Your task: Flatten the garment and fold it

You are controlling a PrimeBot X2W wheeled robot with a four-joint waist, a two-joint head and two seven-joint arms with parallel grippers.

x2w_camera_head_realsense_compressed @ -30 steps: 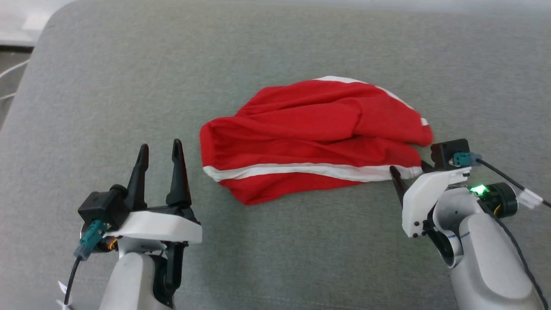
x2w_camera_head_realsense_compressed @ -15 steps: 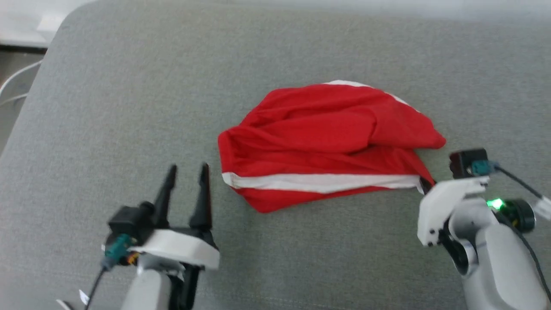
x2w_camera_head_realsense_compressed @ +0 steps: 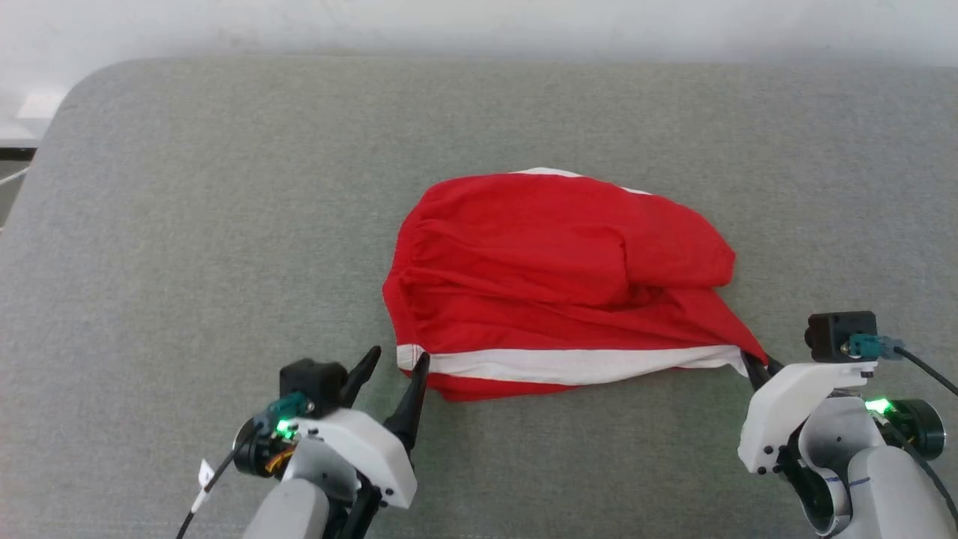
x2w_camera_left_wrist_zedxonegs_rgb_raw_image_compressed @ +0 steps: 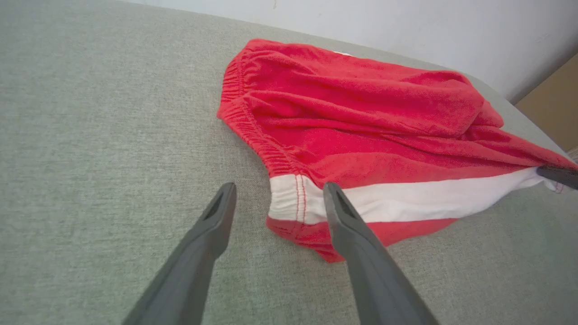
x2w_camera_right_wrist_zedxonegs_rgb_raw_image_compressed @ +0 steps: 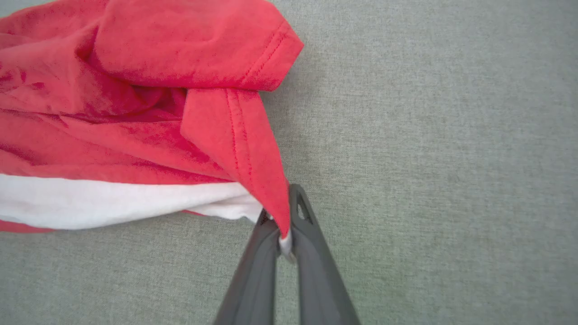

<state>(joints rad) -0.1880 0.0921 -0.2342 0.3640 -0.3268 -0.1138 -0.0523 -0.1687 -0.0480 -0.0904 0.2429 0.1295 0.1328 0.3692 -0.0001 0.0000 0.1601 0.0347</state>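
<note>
You've got one garment (x2w_camera_head_realsense_compressed: 561, 277), red shorts, bunched in a heap mid-way across the grey padded surface (x2w_camera_head_realsense_compressed: 187, 224). Two grippers. One broad white stripe (x2w_camera_head_realsense_compressed: 569, 363) along the near edge, plus one white sliver at the far edge.

Your right gripper (x2w_camera_head_realsense_compressed: 757, 365) is clenched on the right-hand corner of the shorts, where the stripe ends. The right wrist view gives you the pinch itself, fabric squeezed between both fingers; in the head view the white housing covers most of that.

Your left gripper (x2w_camera_head_realsense_compressed: 400, 353) is spread wide, holding nothing, at the stripe's left end. The left wrist view gives you the gathered waistband (x2w_camera_left_wrist_zedxonegs_rgb_raw_image_compressed: 253, 122) and one finger over the stripe, the other over bare grey. Contact: can't tell.
</note>
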